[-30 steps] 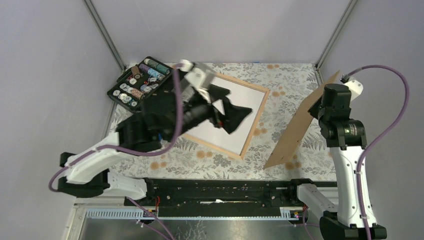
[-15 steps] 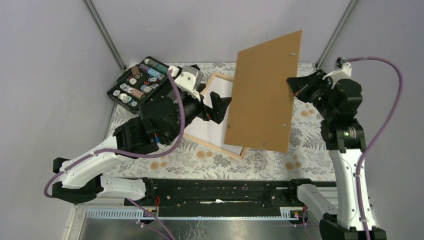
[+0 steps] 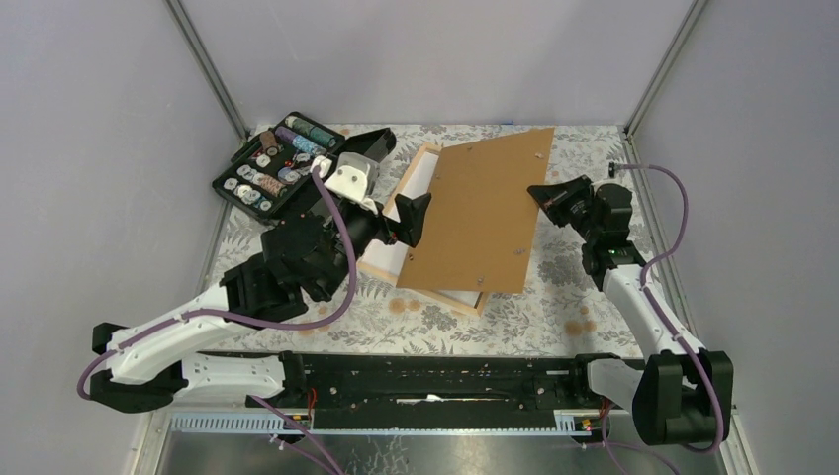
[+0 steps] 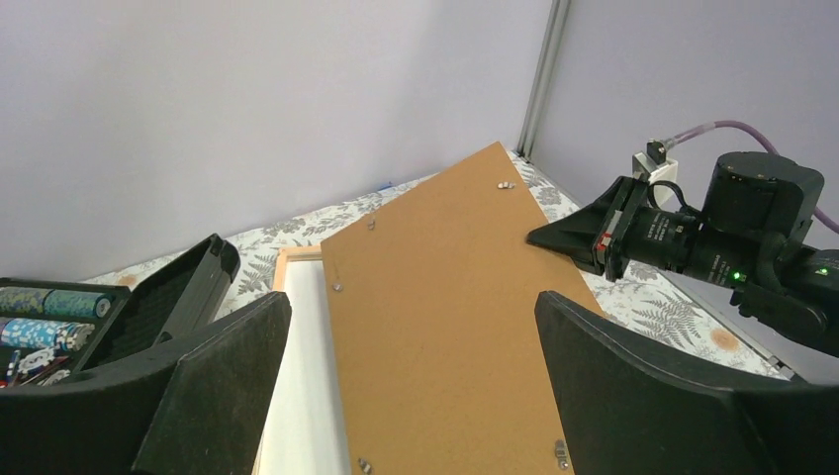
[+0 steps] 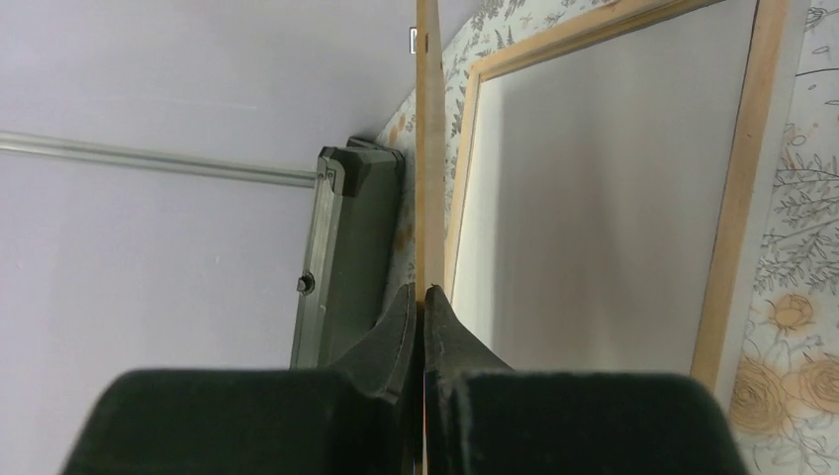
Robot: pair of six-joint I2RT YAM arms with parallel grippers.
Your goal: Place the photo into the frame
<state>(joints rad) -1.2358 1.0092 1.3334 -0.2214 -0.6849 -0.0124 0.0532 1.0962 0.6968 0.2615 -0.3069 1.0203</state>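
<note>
The frame (image 3: 435, 295) of pale wood lies flat in the middle of the table, and a plain white surface (image 3: 420, 178) fills its opening. The photo's printed face shows in no view. A brown backing board (image 3: 475, 213) hangs tilted over the frame's right part, with my right gripper (image 3: 539, 195) shut on its right edge. In the right wrist view the board (image 5: 428, 148) runs edge-on between the pinched fingertips of the right gripper (image 5: 423, 292), beside the frame (image 5: 737, 188). My left gripper (image 3: 394, 183) stands wide open at the board's left side, holding nothing; its wrist view looks along the board (image 4: 445, 317).
A black case (image 3: 267, 168) of coloured spools sits open at the back left, close behind the left gripper. The floral tablecloth (image 3: 584, 297) covers the table. Grey walls with metal corner posts close in the back and both sides.
The right arm swung the backing board from upright at the right over to the left and lowered it over the frame. The left gripper drew back to the left, still open.
</note>
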